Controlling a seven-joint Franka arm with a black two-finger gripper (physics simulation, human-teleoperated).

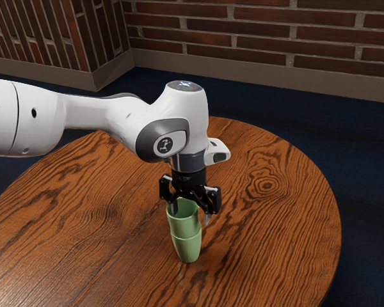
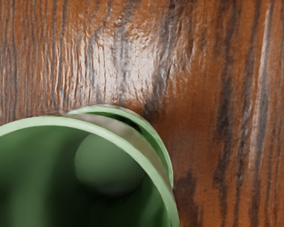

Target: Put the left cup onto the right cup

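Two green cups stand nested near the middle of the round wooden table (image 1: 83, 211). The upper cup (image 1: 183, 216) sits inside the lower cup (image 1: 187, 248), and the stack is upright. My gripper (image 1: 190, 199) hangs straight down over the upper cup's rim, its black fingers spread apart, so it is open. One fingertip (image 1: 168, 192) is on the side of the rim toward the exterior view's left, the other on the opposite side. In the wrist view the upper cup (image 2: 47, 179) lies right under my hand, with the lower cup's rim (image 2: 149, 130) peeking out beside it.
The table's right edge lies well away from the stack in the exterior view. Bare wood (image 2: 217, 71) surrounds the cups. Past the table are dark blue carpet (image 1: 358, 141) and a brick wall (image 1: 262, 32).
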